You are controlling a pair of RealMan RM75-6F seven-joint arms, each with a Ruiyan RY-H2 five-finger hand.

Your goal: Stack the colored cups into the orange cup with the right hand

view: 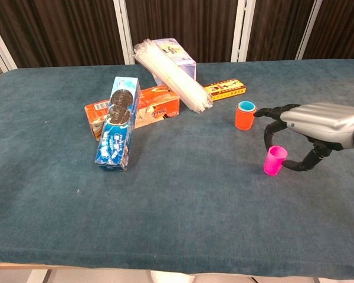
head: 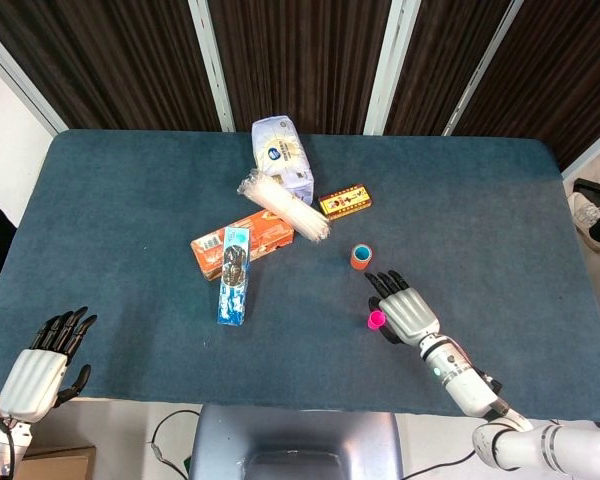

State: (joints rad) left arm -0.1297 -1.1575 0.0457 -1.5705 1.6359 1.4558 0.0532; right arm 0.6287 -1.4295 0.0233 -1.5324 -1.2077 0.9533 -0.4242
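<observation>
Right hand (view: 310, 127) hovering over pink cup (view: 275, 160), fingers curling down around it, thumb reaching in from right side; cannot tell if touching, nothing visibly grasped. Pink cup standing upright on blue table (view: 183, 194), near orange cup (view: 245, 115). Orange cup upright, blue cup (view: 245, 107) nesting inside. Left hand (head: 42, 365) idling at table's near left edge, fingers spread, holding nothing. Snack boxes (view: 121, 121) lying further left.
</observation>
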